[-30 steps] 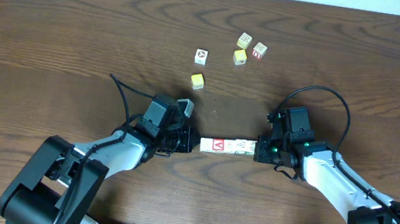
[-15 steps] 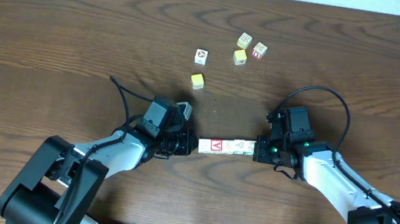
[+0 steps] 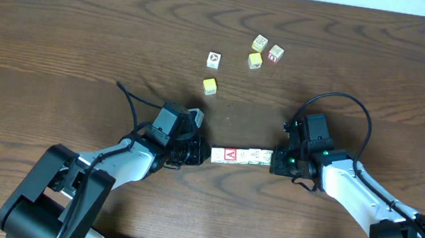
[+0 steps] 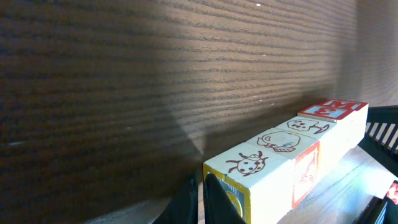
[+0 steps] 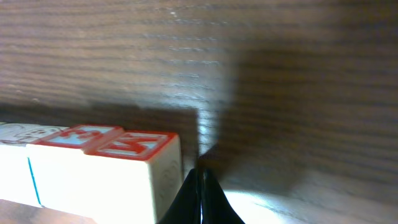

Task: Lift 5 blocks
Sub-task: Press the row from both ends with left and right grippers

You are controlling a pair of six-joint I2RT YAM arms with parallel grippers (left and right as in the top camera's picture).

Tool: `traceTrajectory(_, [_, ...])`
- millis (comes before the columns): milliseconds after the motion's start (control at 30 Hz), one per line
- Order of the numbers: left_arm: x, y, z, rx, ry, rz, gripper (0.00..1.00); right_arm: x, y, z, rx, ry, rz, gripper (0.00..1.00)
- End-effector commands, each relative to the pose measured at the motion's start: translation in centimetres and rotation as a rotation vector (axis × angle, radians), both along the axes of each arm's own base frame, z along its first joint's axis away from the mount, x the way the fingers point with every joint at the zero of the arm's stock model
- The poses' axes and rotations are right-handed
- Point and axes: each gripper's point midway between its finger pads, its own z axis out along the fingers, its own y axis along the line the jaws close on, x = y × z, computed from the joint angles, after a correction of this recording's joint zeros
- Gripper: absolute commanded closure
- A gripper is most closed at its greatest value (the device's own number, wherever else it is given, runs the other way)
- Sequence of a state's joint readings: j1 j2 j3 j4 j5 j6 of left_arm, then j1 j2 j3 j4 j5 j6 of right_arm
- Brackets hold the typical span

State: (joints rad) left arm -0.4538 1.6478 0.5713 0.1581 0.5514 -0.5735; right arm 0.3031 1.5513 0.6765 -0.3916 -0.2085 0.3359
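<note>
A row of several picture blocks (image 3: 240, 155) runs left to right at the table's near middle, one with a red face (image 3: 230, 154). My left gripper (image 3: 206, 154) is shut, its closed tips pressed against the row's left end. My right gripper (image 3: 273, 158) is shut against the right end. In the left wrist view the closed left gripper (image 4: 200, 183) touches the ladybird block (image 4: 249, 165), and the row ends at a red-topped block (image 4: 333, 109). In the right wrist view the closed right gripper (image 5: 200, 174) sits beside a red-topped block (image 5: 140, 143). I cannot tell whether the row is off the table.
Loose cubes lie further back: a white cube (image 3: 215, 58), a cream cube (image 3: 260, 42), a red-trimmed cube (image 3: 275, 54) and two yellow cubes (image 3: 255, 60) (image 3: 210, 86). The right arm's black cable (image 3: 338, 99) loops above its wrist.
The row of blocks and both gripper tips have hardly moved. Both grippers stay shut against the row's ends.
</note>
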Motion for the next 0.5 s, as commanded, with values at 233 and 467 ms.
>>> traceTrajectory(233, [0.0, -0.1, -0.2, 0.002, 0.013, 0.001, 0.93, 1.5, -0.8, 1.7, -0.061, -0.056, 0.067, 0.99])
traceTrajectory(467, [-0.1, -0.2, -0.1, -0.003, 0.016, -0.002, 0.93, 1.1, 0.6, 2.0, -0.002, -0.070, 0.189, 0.99])
